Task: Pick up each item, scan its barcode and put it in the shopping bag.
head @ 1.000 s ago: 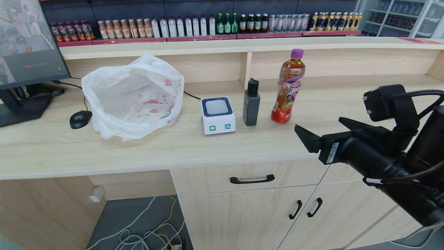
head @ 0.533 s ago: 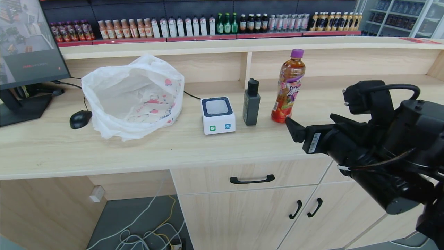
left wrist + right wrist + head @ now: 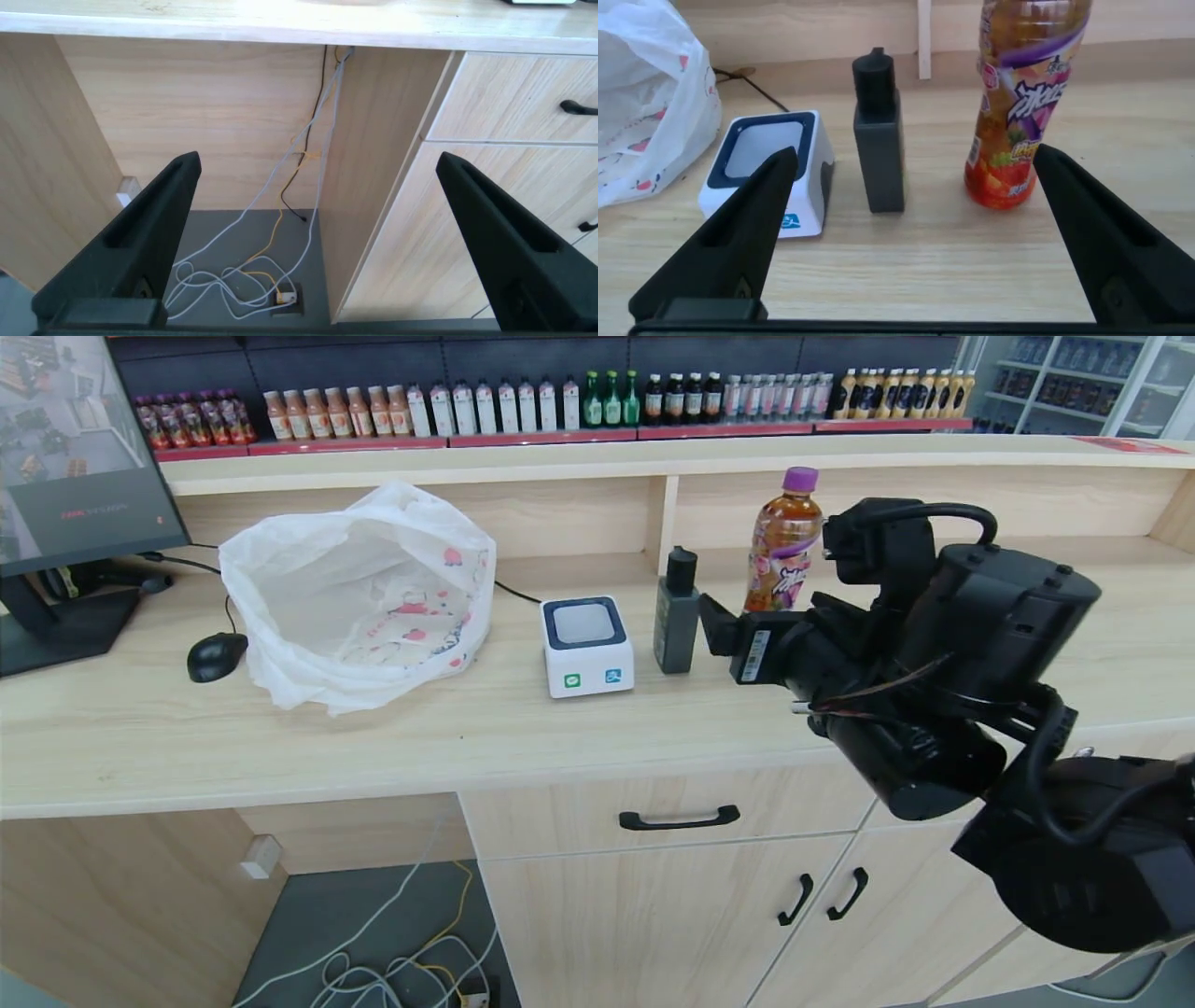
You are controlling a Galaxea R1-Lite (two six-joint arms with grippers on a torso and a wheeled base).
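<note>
On the counter, a white plastic shopping bag stands open at the left. A small white scanner sits right of it. Then come a dark grey bottle and an orange drink bottle with a purple cap, both upright. My right gripper hovers open over the counter just in front of the two bottles, holding nothing. In the right wrist view the grey bottle and the drink bottle stand ahead of the open right gripper, the scanner off to one side. My left gripper is held open in front of the counter.
A monitor and a black mouse sit at the counter's left end. A raised shelf runs behind the items. Drawers and cabinet doors lie below the counter's front edge. Loose cables lie on the floor under it.
My right arm has swung left and forward over the counter, from beyond its front right edge to just in front of the two bottles. Its lower part now covers the drink bottle's base.
</note>
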